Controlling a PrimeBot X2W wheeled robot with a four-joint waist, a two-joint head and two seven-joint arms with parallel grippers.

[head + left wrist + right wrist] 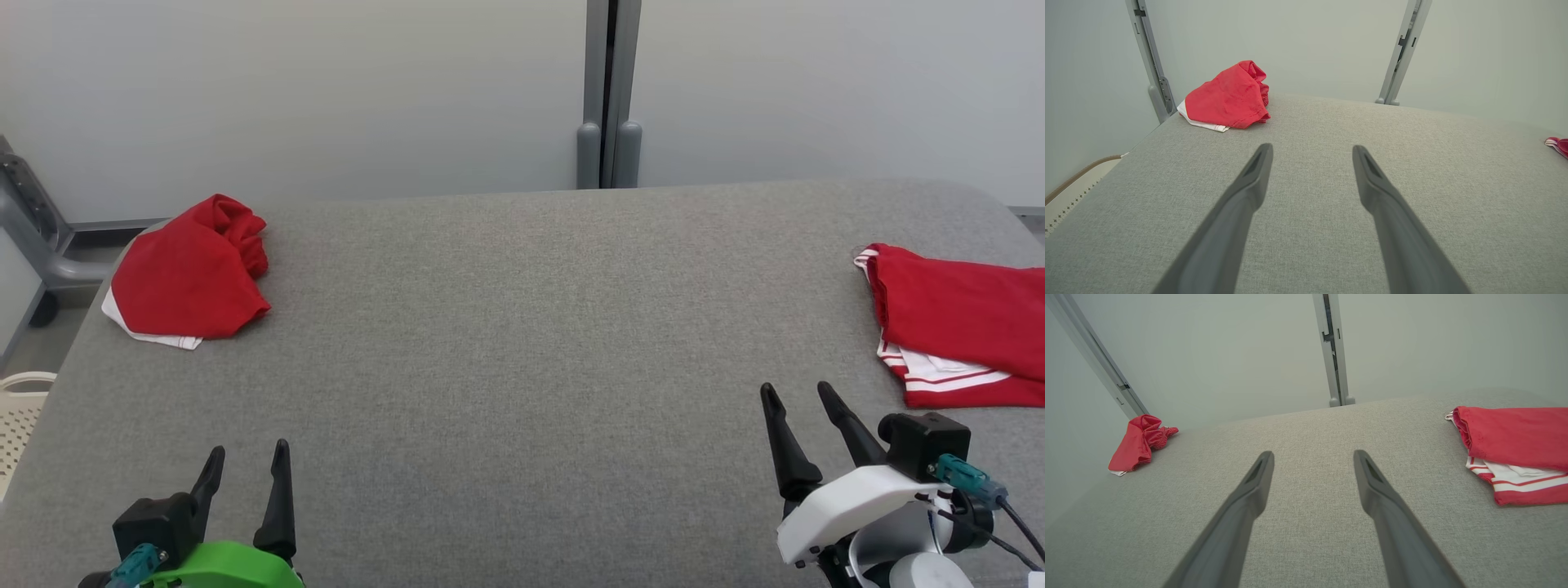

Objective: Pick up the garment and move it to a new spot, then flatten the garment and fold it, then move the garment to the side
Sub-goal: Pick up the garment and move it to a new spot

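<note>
Both arms parked low at the near edge of the grey padded table (522, 343); left gripper (249, 447) at my lower left, green housing behind it, jaws spread wide; in its wrist view the left gripper (1312, 148) shows bare grey fabric between the two dark fingers. Right gripper (796, 387) at lower right, white housing, fingers angled slightly leftward, jaws spread too; same picture from its own camera, right gripper (1313, 453) wide apart over bare fabric.

Crumpled red garment (189, 273) (1229, 98) sits at the far left corner of the table, bunched in a heap, white trim along its near-left edge, well apart from both grippers; the left wrist view has it ahead and left of the fingers; the right wrist view has it small at far left (1137, 443).

Folded red garment (955, 322) lies flat at the right edge, white stripes along its near side, partly cut off by the frame; near the right gripper, not touching; clearer in the right wrist view (1515, 445).

Grey upright post (608, 98) behind the table between pale wall panels; white perforated basket (20, 408) off the table's left side.
</note>
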